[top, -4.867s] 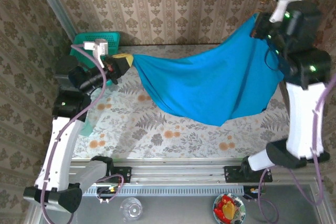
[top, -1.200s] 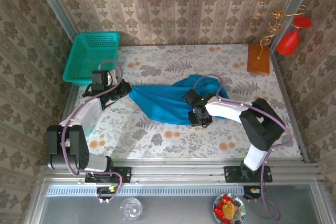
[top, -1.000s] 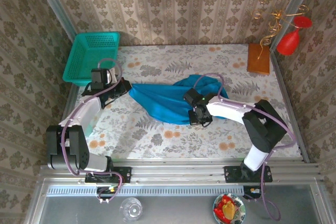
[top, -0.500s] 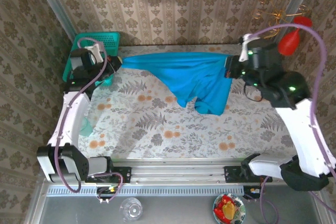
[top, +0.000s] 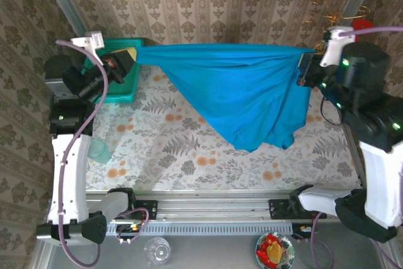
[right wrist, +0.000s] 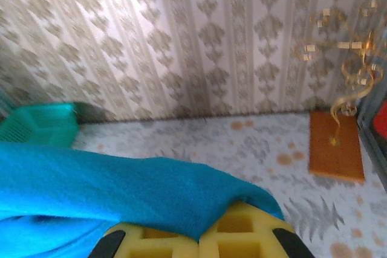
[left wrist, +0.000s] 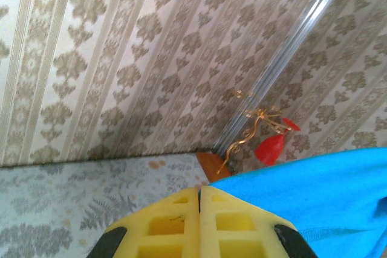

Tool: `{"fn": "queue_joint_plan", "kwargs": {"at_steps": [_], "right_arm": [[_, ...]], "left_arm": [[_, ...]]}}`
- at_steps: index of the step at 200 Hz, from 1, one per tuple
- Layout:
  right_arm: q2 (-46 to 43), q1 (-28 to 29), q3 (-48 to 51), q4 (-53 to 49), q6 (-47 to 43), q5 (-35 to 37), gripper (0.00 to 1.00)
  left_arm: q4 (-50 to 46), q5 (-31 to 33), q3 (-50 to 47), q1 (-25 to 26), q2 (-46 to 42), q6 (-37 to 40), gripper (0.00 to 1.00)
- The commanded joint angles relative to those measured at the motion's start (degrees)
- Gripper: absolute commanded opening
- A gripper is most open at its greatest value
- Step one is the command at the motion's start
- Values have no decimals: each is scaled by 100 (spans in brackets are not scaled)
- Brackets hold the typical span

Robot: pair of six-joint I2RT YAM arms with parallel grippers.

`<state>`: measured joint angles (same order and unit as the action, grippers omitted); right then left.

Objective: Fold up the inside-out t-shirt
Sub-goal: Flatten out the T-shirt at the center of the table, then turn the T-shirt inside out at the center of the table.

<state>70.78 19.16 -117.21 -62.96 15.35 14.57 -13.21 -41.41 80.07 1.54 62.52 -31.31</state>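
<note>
The inside-out t-shirt (top: 242,89), plain blue-teal cloth, hangs in the air stretched between both grippers, its top edge taut and its lower part sagging in folds toward the table. My left gripper (top: 133,55) is shut on the shirt's left end, over the basket. In the left wrist view the yellow fingers (left wrist: 175,222) press together and the cloth (left wrist: 320,197) runs off to the right. My right gripper (top: 307,61) is shut on the right end. In the right wrist view the cloth (right wrist: 91,185) drapes over the yellow fingers (right wrist: 248,234).
A teal mesh basket (top: 119,86) stands at the table's far left corner, partly behind the left gripper. A wooden block (right wrist: 335,146) with a gold wire stand and a red ornament (left wrist: 271,146) sits at the far right. The floral table (top: 176,149) lies under the shirt.
Both arms have risen and spread apart. The shirt, bunched on the table a second ago, is lifted off it and pulled wide between the grippers.
</note>
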Motion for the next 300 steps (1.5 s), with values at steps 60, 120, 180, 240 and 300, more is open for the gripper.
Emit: {"fn": "queue_joint_plan", "kwargs": {"at_steps": [60, 120, 180, 240, 300], "right_arm": [[1760, -1206, -364, 935, 650, -1895, 0], [956, -1195, 660, 644, 530, -2134, 0], [374, -1151, 3441, 597, 616, -2737, 12], [770, -451, 4087, 768, 508, -2037, 36], [1207, 1093, 4963, 1355, 368, -2275, 37]], "left_arm": [[571, 20, 432, 101, 1557, -423, 0], [-119, 141, -62, 179, 881, -98, 0], [-189, 690, -3117, 617, 50, -93, 1], [-412, 1260, -3377, 842, 754, 354, 32], [-981, 1440, -2815, 1520, 934, 987, 32]]}}
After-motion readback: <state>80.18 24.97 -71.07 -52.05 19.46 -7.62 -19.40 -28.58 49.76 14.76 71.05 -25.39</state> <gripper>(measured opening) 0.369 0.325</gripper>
